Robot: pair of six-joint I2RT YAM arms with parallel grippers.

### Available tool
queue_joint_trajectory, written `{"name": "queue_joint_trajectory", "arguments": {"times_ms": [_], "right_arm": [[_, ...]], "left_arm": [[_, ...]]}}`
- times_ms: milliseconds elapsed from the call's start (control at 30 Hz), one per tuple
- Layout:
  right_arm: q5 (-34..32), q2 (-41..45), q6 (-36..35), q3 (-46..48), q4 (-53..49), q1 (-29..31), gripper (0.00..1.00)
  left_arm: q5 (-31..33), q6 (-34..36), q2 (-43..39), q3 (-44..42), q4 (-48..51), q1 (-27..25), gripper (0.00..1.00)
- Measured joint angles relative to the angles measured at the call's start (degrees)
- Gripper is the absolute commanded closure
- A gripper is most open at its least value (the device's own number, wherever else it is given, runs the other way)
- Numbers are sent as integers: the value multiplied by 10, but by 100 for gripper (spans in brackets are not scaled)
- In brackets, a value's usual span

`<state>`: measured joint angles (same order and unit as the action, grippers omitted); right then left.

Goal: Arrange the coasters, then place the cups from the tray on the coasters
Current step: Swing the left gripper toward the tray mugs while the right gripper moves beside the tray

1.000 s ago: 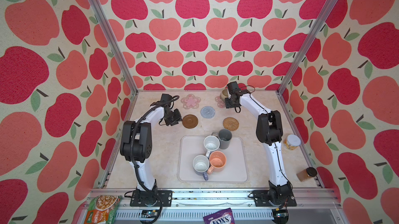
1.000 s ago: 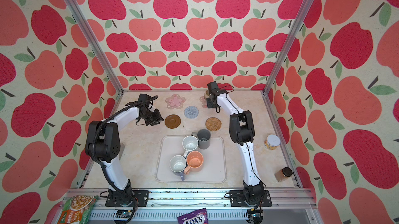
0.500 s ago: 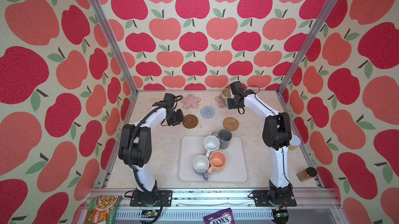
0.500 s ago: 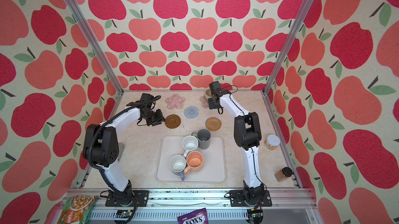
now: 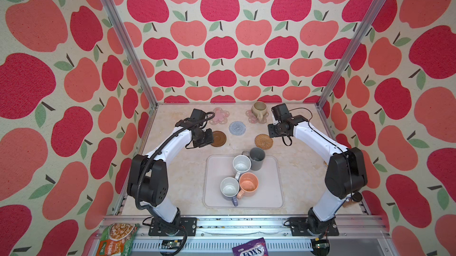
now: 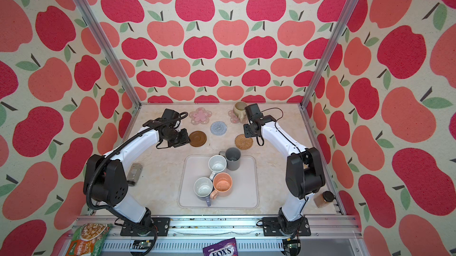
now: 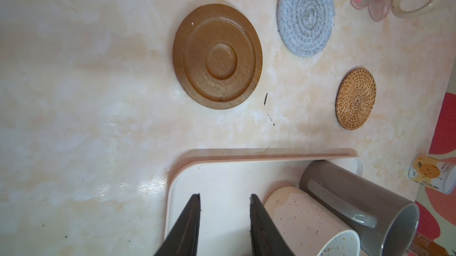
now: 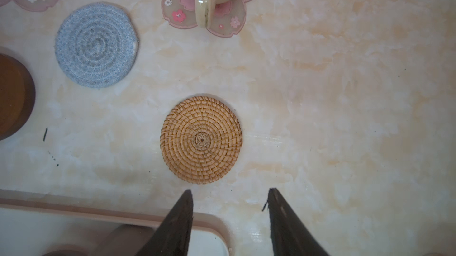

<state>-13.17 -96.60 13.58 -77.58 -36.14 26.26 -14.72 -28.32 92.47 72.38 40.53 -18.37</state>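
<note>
Left gripper (image 7: 224, 195) and right gripper (image 8: 230, 190) parted, empty, marbled cream tabletop (image 5: 187, 180), apple-print walls (image 5: 222, 45), seemingly fabric

1. Tray (image 5: 271, 193) sits mid tabletop (image 5: 187, 180), near front edge.
2. On tray, 4 mugs upright: grey mug (image 5: 257, 158) & white mug (image 5: 241, 166) touching at its back edge; lavender mug (image 5: 229, 188) & peach mug (image 5: 248, 184) touching, nearer its front.
3. Beige mug (image 5: 259, 108) stands on flower coaster (image 5: 250, 117) by tabletop's back edge.
4. 2nd flower coaster (image 5: 220, 116) also by back edge, toward left edge.
5. Blue coaster (image 5: 237, 128), brown coaster (image 5: 219, 138) & rattan coaster (image 5: 263, 141) lie flat betw. tray & back edge.
6. L gripper (image 5: 206, 140) just beside brown coaster; R gripper (image 5: 273, 131) just beside rattan coaster.
</note>
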Motion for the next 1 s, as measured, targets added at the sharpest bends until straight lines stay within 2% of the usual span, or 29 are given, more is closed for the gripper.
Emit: {"name": "queue_joint_trajectory", "arguments": {"times_ms": [233, 400, 767, 1000], "right_arm": [[-3, 110, 14, 126, 19, 13, 47], [-5, 160, 19, 178, 21, 23, 47], [-4, 299, 47, 261, 18, 29, 46], [-4, 320, 59, 268, 18, 29, 45]], "left_arm": [[34, -8, -90, -96, -3, -42, 64], [53, -31, -142, -160, -6, -66, 64], [104, -66, -198, -174, 46, -101, 64], [109, -97, -251, -192, 86, -137, 63]]}}
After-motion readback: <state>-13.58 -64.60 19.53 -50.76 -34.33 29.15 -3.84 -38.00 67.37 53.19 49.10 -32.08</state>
